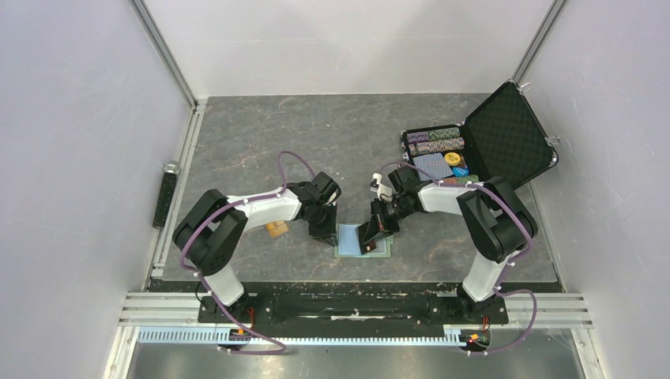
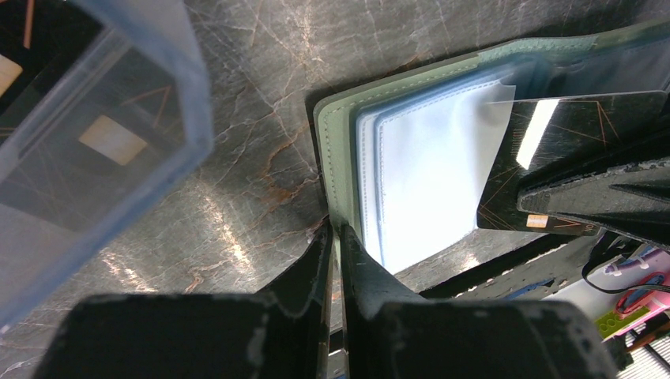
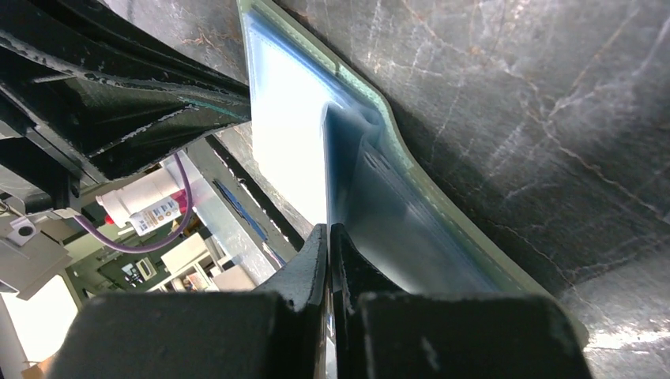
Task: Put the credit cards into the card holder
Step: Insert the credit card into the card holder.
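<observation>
I am watching the card holder (image 1: 348,242) lying open on the tabletop (image 1: 316,134), close to the near edge and about midway along it, with its pale blue pockets facing up. My left claw (image 2: 333,246) is pinching the holder's green left edge, its fingers nearly pressed together around the rim. My right claw (image 1: 375,229) is pressing together on a dark credit card (image 2: 569,142) and is holding it tilted over the holder's right half, the card's lower edge reaching down onto the blue pocket. I cannot tell whether that edge is entering a slot. An orange credit card (image 1: 276,230) is lying flat under my left arm, just left of the holder. A black case (image 1: 506,134) is standing open at the far right corner, with poker chips (image 1: 433,140) sitting inside.
</observation>
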Available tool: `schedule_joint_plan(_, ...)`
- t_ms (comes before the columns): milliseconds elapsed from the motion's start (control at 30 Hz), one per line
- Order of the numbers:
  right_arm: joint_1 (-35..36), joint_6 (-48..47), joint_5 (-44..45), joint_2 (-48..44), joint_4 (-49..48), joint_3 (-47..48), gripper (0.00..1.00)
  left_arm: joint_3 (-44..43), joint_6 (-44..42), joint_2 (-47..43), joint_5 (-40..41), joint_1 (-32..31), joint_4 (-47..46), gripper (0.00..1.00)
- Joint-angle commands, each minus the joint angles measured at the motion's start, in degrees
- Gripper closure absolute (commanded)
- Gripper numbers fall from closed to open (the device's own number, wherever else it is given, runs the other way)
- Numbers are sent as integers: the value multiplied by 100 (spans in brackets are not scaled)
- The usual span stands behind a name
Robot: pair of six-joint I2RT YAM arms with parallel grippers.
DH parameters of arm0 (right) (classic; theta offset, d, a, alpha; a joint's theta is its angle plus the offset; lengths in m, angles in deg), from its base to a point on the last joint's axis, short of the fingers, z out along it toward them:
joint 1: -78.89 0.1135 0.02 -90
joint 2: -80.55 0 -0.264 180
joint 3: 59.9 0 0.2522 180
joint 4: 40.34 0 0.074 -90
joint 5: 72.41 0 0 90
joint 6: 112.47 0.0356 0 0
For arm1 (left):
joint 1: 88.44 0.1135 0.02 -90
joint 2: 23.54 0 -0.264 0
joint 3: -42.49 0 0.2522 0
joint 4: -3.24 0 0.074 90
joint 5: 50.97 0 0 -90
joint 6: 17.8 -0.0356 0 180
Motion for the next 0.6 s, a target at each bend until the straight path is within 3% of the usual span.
schedule_joint_plan(0, 58, -80, -70, 122, 26, 227, 100, -57, -49, 123, 157, -71, 32, 87)
schedule_joint_plan(567, 117, 68, 283, 160, -304, 133, 100, -56, -44, 152, 133, -89, 37, 88)
